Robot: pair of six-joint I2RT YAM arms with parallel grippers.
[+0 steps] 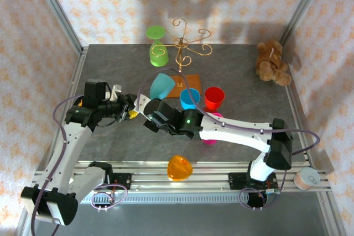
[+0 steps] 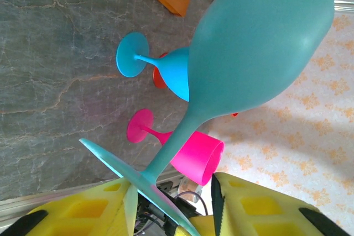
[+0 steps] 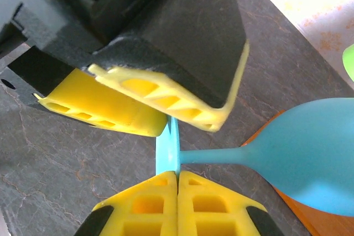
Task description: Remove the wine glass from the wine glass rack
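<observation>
Hanging clear of the wine glass rack, the teal wine glass is pinched by the right hand; grip of the left hand undetermined; only set-down judged outstanding.

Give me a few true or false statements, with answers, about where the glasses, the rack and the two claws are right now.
1. The teal plastic wine glass hangs from the gold wire rack. False: it is off the rack, held in front of it by its foot.
2. A lime green wine glass hangs on that rack. True.
3. The right claw is shut on the teal glass's foot. True.
4. The brown teddy bear sits at the near left corner of the table. False: it sits at the far right corner.
5. The left claw has its fingers on either side of the same foot. True.
</observation>
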